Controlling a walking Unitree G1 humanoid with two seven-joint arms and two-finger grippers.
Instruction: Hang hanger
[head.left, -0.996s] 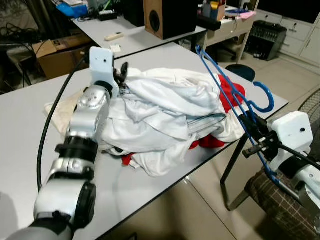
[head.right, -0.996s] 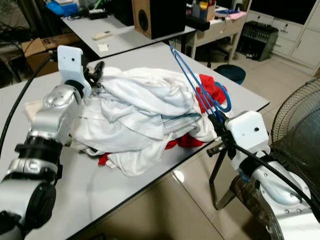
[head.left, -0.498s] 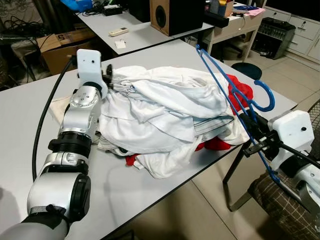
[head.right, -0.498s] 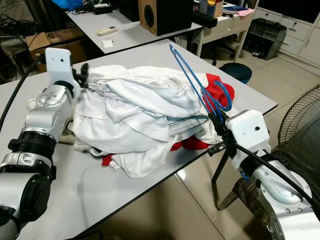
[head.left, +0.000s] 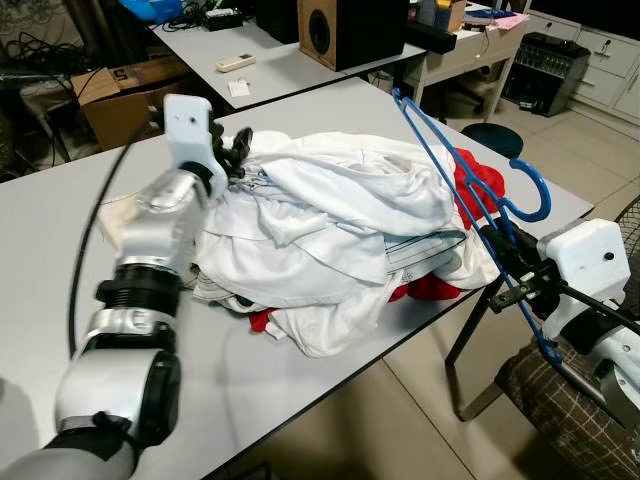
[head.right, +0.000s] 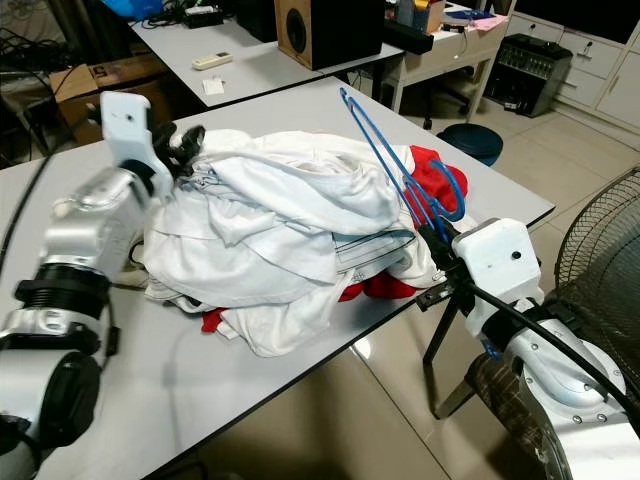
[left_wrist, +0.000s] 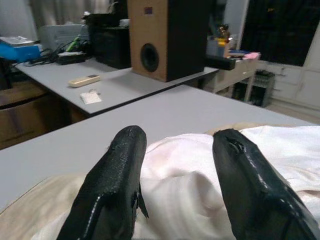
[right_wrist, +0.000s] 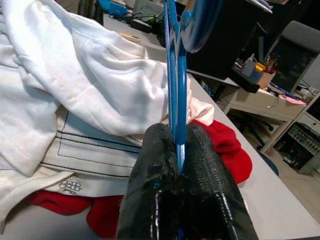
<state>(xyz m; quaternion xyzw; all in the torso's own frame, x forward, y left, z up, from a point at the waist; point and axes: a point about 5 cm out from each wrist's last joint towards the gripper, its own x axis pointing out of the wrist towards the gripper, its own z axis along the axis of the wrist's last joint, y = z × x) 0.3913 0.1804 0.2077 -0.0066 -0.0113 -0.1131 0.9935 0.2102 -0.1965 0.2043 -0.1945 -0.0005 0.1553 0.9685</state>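
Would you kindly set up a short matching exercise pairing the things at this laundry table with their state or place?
Things:
1. blue hanger
2. left gripper
3. red garment
4. wooden speaker

States or places:
A. on the far table
B. open, at the white clothes pile
C. clamped in the right gripper
D. partly under the white clothes

Pairs: 1-C, 2-B, 3-D, 4-A

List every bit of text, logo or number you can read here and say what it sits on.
Nothing is legible.
Cardboard box: dark printed marks, too blurred to read.
White garment: small round printed emblem near the hem, too small to read.
Speaker: small badge, unreadable.
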